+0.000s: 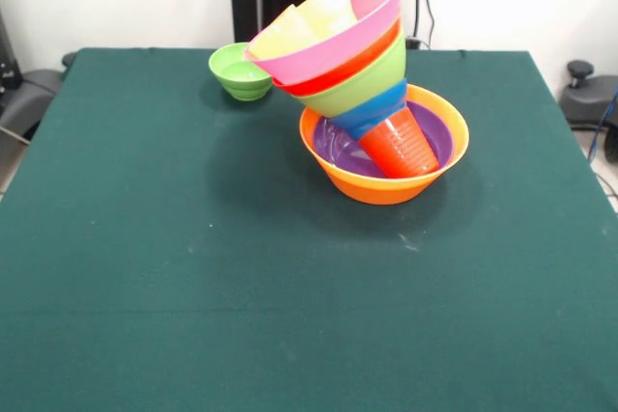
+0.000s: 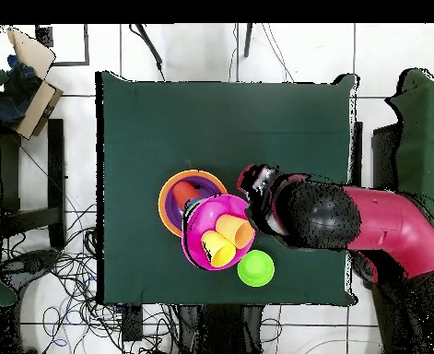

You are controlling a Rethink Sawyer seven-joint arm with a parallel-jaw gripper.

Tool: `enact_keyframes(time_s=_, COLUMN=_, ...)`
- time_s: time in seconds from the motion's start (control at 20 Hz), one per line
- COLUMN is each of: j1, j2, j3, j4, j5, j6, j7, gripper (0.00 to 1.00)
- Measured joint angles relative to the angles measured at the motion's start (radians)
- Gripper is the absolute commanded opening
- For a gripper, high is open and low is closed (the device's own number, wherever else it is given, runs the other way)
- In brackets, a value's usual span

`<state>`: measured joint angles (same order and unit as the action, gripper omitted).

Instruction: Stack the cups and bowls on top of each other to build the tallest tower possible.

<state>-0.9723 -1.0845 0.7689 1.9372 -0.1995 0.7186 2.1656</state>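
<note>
- Orange large bowl [image 1: 384, 183] sits upright on the green desk [image 1: 193, 267], right of centre toward the far edge in the front view; it forms the base of the tower [image 1: 359, 84].
- Shallow purple bowl [image 1: 340, 150] lies nested inside the orange bowl.
- Red-orange cup [image 1: 400, 145] stands mouth-up in the purple bowl, tilted.
- On that cup rest, in order upward, the blue bowl [image 1: 377, 108], the medium green bowl [image 1: 365, 84], the red-orange bowl [image 1: 346, 68] and the large pink bowl [image 1: 338, 36], all nested.
- Two yellow cups [image 1: 307, 21] lie inside the pink bowl, side by side.
- Long axis of the tower leans from lower right to upper left in the front view; the bowl mouths face up and left.
- Small green bowl [image 1: 240, 71] stands upright on the desk, apart from the tower, just to its left near the far edge.
- Arm [image 2: 368, 221] lies over the desk edge in the overhead view, its pincer [image 2: 257, 189] just beside the pink bowl's rim; whether the pincer is spread or pressed together cannot be told.
</note>
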Motion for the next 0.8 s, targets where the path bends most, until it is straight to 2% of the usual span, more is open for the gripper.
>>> enact_keyframes(time_s=0.8, j1=-0.005, j2=0.018, j3=-0.006, j4=-0.048, j5=0.001, j6=0.004, j7=0.000, gripper=1.00)
